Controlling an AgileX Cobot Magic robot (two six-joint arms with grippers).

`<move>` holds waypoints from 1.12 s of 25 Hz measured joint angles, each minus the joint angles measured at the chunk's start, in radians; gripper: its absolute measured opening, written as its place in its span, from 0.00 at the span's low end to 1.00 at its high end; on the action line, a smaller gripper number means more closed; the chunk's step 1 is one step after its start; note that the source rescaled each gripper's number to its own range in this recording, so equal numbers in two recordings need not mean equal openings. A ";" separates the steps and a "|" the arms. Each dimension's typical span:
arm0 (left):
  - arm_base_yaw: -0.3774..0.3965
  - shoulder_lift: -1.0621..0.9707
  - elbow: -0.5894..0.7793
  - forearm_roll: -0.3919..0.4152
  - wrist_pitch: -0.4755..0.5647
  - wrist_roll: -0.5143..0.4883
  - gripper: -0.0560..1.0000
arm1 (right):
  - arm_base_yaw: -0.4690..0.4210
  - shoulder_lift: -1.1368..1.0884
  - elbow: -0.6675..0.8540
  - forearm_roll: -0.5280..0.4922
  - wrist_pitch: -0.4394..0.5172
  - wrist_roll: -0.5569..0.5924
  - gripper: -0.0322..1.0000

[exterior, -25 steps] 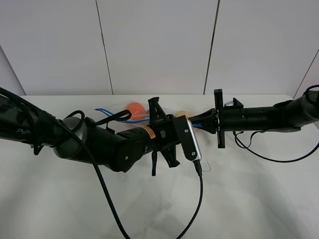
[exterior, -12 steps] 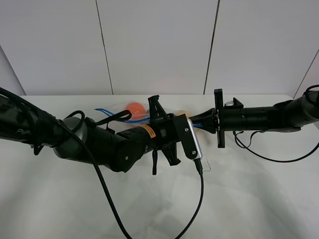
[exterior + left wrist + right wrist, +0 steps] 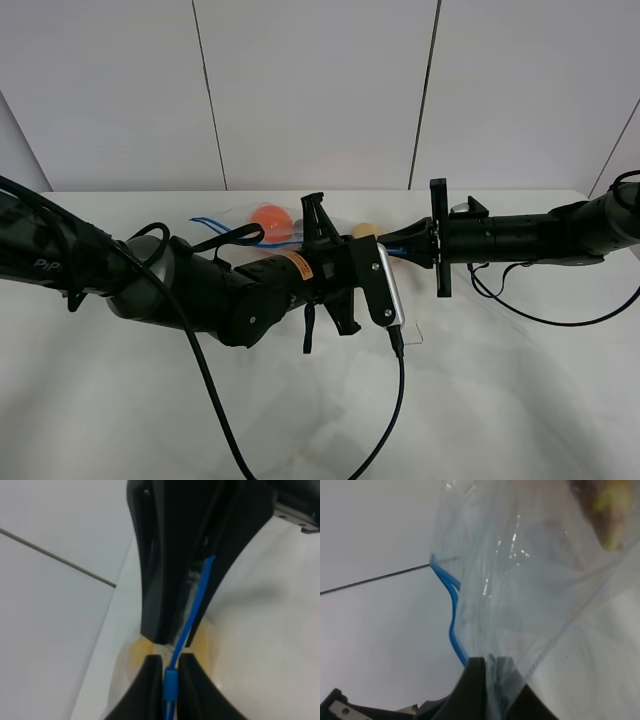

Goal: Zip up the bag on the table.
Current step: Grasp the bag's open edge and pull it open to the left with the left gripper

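Note:
The clear bag point(image 3: 262, 222) lies on the white table point(image 3: 520, 380) behind my left arm, an orange item showing through it. My left gripper point(image 3: 170, 680) is shut on the bag's blue zipper strip point(image 3: 192, 612). That strip runs straight on into my right gripper's black fingers point(image 3: 165, 555) just ahead. In the right wrist view, my right gripper point(image 3: 492, 680) is shut on the crinkly bag edge point(image 3: 520, 580) beside the curving zipper strip point(image 3: 452, 625). Both grippers meet at mid-table point(image 3: 400, 243), where the left fingertips are hidden by the wrist camera housing.
A black cable point(image 3: 400, 400) hangs from the left wrist camera down over the front of the table. Another cable point(image 3: 520, 310) loops on the table under the right arm. Grey wall panels stand behind the table's far edge.
My left gripper's jaws have closed onto the blue zipper strip. Both arms stay almost where they were; the orange item in the bag has barely shifted.

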 joint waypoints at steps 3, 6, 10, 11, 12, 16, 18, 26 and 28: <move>0.003 0.000 0.000 -0.004 0.000 0.007 0.05 | 0.000 0.000 0.000 0.000 0.000 0.000 0.03; 0.009 0.001 0.000 -0.021 0.000 0.061 0.05 | 0.000 0.000 0.000 0.000 0.000 0.000 0.03; 0.023 0.001 0.000 -0.031 -0.003 0.164 0.05 | 0.000 0.000 0.000 0.001 -0.004 0.000 0.03; 0.028 0.001 0.000 -0.031 -0.003 0.175 0.05 | 0.000 0.000 0.000 0.001 -0.004 0.000 0.03; 0.033 0.001 0.000 -0.031 -0.004 0.183 0.05 | 0.000 0.000 0.000 0.001 -0.005 0.000 0.03; 0.053 0.001 0.000 -0.031 -0.005 0.189 0.05 | 0.000 0.000 0.000 0.001 -0.007 0.000 0.03; 0.061 0.001 0.000 -0.031 -0.005 0.190 0.05 | 0.000 0.000 0.000 0.001 -0.008 0.000 0.03; 0.100 -0.036 0.107 -0.027 -0.072 0.197 0.05 | 0.000 0.000 0.000 -0.003 -0.006 0.000 0.03; 0.119 -0.054 0.142 -0.027 -0.090 0.197 0.05 | 0.000 0.000 0.000 -0.011 -0.005 0.000 0.03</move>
